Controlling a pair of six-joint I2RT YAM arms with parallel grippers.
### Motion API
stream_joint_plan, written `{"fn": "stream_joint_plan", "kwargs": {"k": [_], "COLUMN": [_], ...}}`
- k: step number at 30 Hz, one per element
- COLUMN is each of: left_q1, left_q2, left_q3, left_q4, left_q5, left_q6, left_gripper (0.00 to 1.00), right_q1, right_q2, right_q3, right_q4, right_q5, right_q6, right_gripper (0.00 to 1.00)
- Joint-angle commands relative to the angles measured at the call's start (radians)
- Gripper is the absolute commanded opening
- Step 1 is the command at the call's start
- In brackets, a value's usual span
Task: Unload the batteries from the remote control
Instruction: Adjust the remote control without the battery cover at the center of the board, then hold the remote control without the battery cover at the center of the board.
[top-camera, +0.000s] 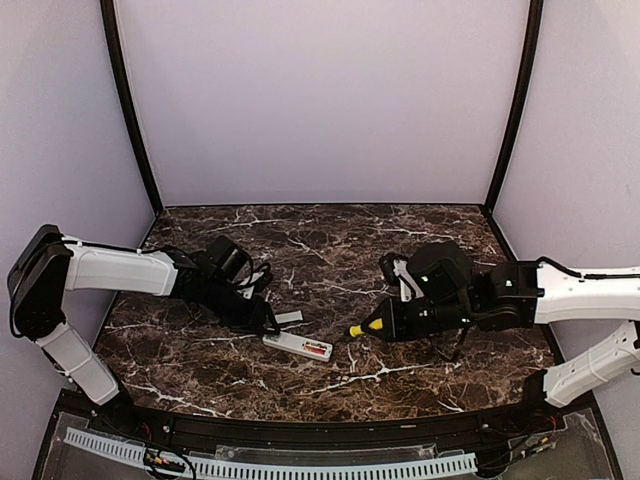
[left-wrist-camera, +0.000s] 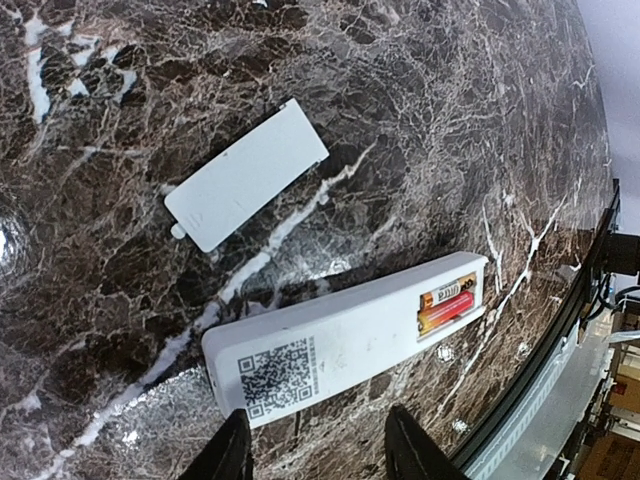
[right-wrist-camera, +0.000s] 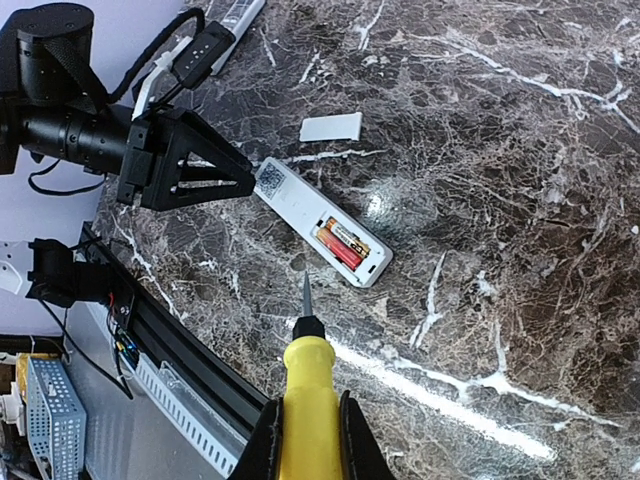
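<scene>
Clamping the yellow handle of the pry tool (right-wrist-camera: 306, 375), the right gripper (right-wrist-camera: 307, 425) has a finger pressed to each side of it; the thin metal tip points at the open bay of the remote (right-wrist-camera: 300, 205) and sits just short of its edge. The left gripper (left-wrist-camera: 318, 412) has its fingers apart, both to one side of the remote's QR-code end (whether they touch the casing I cannot tell). The batteries (left-wrist-camera: 447, 305), one reddish and one gold, lie side by side in the bay, at the end away from the left fingers; the cover plate (left-wrist-camera: 245, 175) lies loose on the marble table (left-wrist-camera: 450, 120), beside the remote. To pry well, I judge the left fingers should first straddle and pin the casing; then the tip should slip low under one cell's end and lever gently, so the cell lifts rather than shoots away.
</scene>
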Motion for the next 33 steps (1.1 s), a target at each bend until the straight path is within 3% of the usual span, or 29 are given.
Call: {"fn": "stream_joint_plan", "kwargs": {"k": [1, 10, 33], "left_q1": [0.002, 0.002, 0.002], "left_q2": [0.022, 0.011, 0.118], "left_q3": [0.029, 0.027, 0.063], "left_q4": [-0.058, -0.075, -0.084], "left_q5": [-0.012, -0.102, -0.085], "left_q6": [0.066, 0.083, 0.094], "left_gripper": [0.45, 0.46, 0.35], "right_q1": [0.007, 0.007, -0.036], "right_q2": [0.047, 0.135, 0.204], "right_q3": [0.0, 0.024, 0.042], "right_q4": [-0.013, -0.002, 0.046], "right_q5": [0.02, 0.011, 0.03], "right_q6": [0.094, 0.094, 0.059], "right_gripper": [0.0, 0.0, 0.0]}}
